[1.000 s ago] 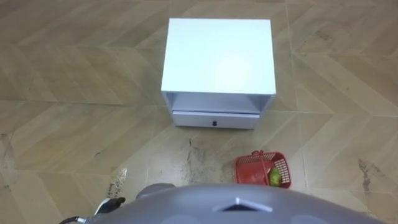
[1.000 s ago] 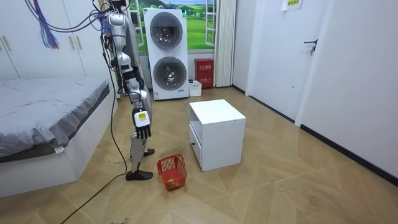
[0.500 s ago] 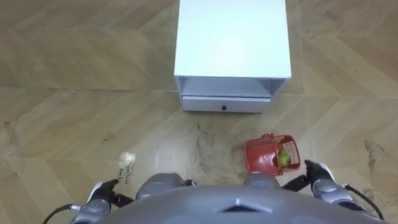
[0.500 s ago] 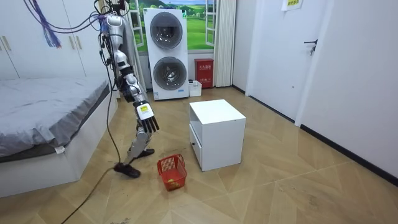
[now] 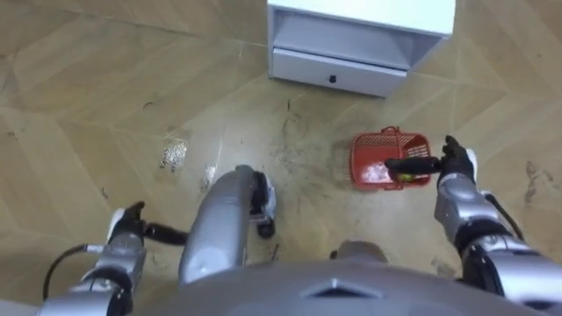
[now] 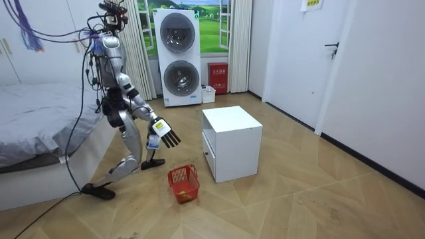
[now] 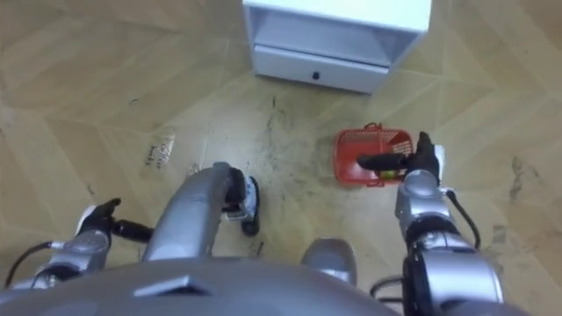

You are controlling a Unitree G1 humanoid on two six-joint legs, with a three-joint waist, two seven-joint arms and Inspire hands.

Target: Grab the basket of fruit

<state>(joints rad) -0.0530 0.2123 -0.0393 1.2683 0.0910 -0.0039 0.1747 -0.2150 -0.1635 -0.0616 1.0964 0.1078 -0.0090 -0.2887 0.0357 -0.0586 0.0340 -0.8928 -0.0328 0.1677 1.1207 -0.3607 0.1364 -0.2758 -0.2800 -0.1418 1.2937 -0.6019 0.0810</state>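
Just above the red fruit basket (image 5: 373, 147), the right robot hand (image 5: 457, 162) hovers, fingers straight, empty.
Green fruit (image 5: 407, 176) lies inside.

The basket (image 5: 367, 158) is made of red plastic with many small holes, and it looks a bit shiny. The floor (image 5: 105, 105) is laid in light wood, smooth but scuffed with dark marks. The cabinet (image 5: 360, 10) is finished white and smooth. The bed (image 6: 46, 106) is covered with soft grey cloth.
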